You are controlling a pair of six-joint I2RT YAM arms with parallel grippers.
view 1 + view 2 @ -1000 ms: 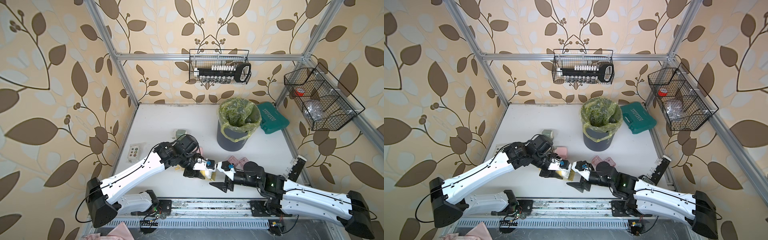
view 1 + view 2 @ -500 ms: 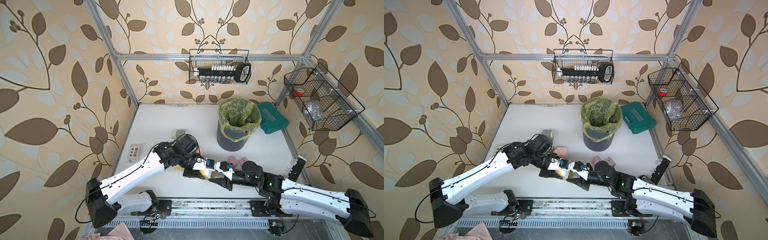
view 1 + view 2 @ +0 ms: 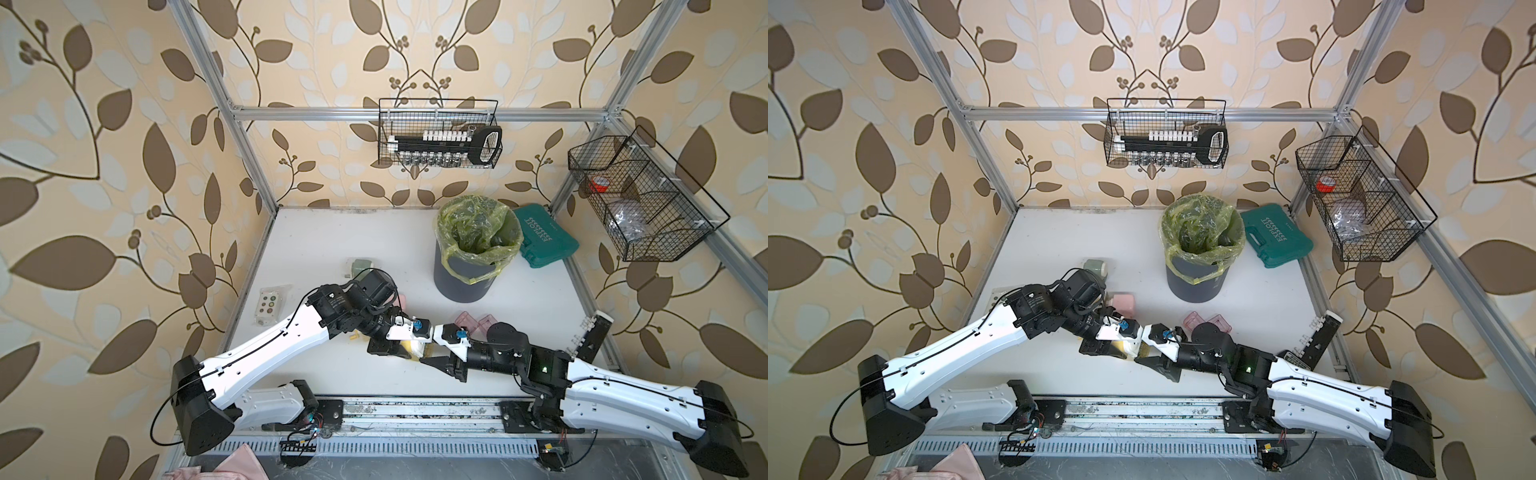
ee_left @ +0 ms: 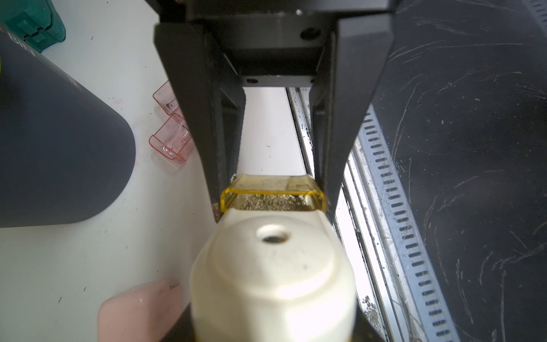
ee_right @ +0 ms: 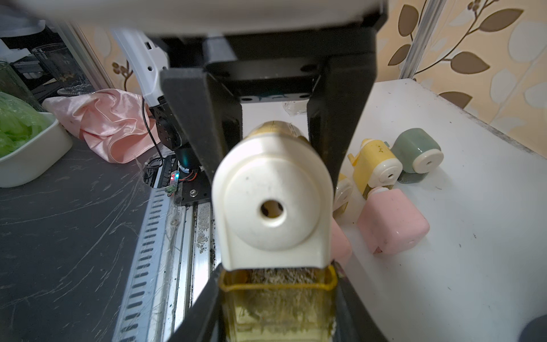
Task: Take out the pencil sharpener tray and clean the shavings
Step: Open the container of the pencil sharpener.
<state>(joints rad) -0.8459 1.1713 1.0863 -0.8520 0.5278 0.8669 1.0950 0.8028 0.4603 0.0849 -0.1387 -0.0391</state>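
Clamping the cream-fronted pencil sharpener [image 5: 272, 207] by its body in the closed left hand [image 3: 397, 347], near the front edge of the bench [image 3: 332, 249], about midway along it. Pinching the yellow translucent tray [image 5: 278, 305] in the right hand [image 4: 273, 192], closed with one finger against each side wall. Finding the tray standing partly proud of the sharpener's front face, beneath the pencil hole, with the shavings [image 4: 270, 202] lying inside as a brownish mass, visible through the walls. Leaving unclear, from any view, sharpener resting on the bench or lifted clear of it.

Judging the step in hand to be drawing the tray out of its slot, with emptying not yet begun. Doing it well probably meaning:
- bracing the sharpener firmly in the left hand, not letting it follow the pull;
- pulling with the right hand straight along the slot, away from the front face, without twisting;
- squeezing lightly, thin walls likely bowing and binding under a hard pinch;
- easing rather than jerking at the moment of release, a sudden pop-out likely flinging loose bits over the front edge onto the rail;
- holding the tray level once free.

Then carrying it level toward the lined bin [image 3: 461, 282], standing well apart toward the back right corner, beyond the two pink translucent trays [image 3: 476, 322] lying on the bench.
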